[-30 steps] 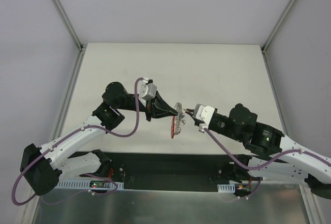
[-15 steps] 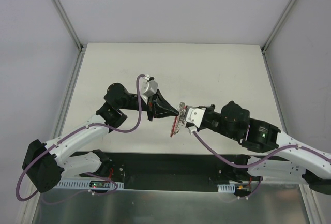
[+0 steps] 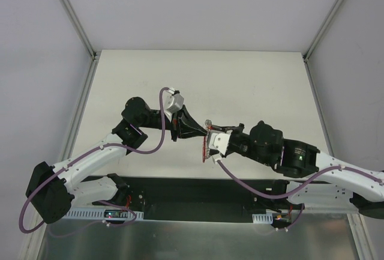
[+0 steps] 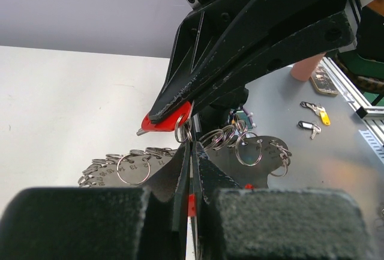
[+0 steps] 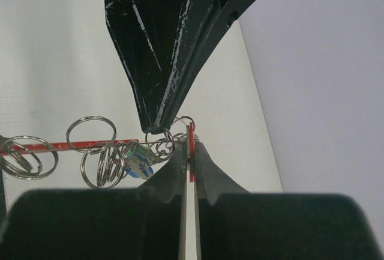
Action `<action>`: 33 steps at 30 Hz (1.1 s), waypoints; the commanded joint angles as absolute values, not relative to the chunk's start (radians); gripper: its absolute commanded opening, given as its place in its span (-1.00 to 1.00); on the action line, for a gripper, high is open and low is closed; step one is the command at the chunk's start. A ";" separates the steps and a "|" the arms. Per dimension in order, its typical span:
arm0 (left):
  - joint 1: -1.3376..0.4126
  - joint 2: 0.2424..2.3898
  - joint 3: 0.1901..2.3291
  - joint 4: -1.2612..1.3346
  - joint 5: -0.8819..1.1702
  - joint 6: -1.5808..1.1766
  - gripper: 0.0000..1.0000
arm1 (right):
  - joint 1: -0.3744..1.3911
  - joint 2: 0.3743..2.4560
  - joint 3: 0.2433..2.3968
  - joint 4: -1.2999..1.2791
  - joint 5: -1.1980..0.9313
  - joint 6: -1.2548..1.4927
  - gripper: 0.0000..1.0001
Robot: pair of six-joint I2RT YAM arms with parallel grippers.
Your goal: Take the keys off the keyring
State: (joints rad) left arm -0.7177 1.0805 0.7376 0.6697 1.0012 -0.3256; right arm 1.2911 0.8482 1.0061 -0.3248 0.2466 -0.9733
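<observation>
My left gripper (image 3: pixel 203 130) and right gripper (image 3: pixel 211 140) meet tip to tip above the table. The keyring (image 3: pixel 204 148), a red curved band with several silvery wire rings, hangs between them. In the left wrist view my left fingers (image 4: pixel 180 170) are shut on a small wire ring (image 4: pixel 183 133) of the bunch. The right gripper (image 4: pixel 165 114) comes in from above, shut on a red-headed key (image 4: pixel 161 120). In the right wrist view my right gripper (image 5: pixel 191 147) pinches that red head edge-on (image 5: pixel 191 152). The left gripper's tip (image 5: pixel 155 126) is just beside it.
A numbered metal plate (image 4: pixel 105 167) carrying more rings (image 4: pixel 133 169) hangs under the grippers. Blue and green key tags (image 5: pixel 138 163) hang in the bunch. Loose keys (image 4: pixel 316 110) lie on the metal shelf at the near edge. The white table (image 3: pixel 240 80) spreads behind.
My right gripper has moved left to the bunch held by the left gripper and now meets it. The left gripper has barely shifted.
</observation>
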 commanded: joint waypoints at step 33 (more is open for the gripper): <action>-0.706 1.048 0.790 0.579 0.908 -0.256 -0.34 | 1.367 0.790 0.971 -0.031 0.367 -1.057 -0.98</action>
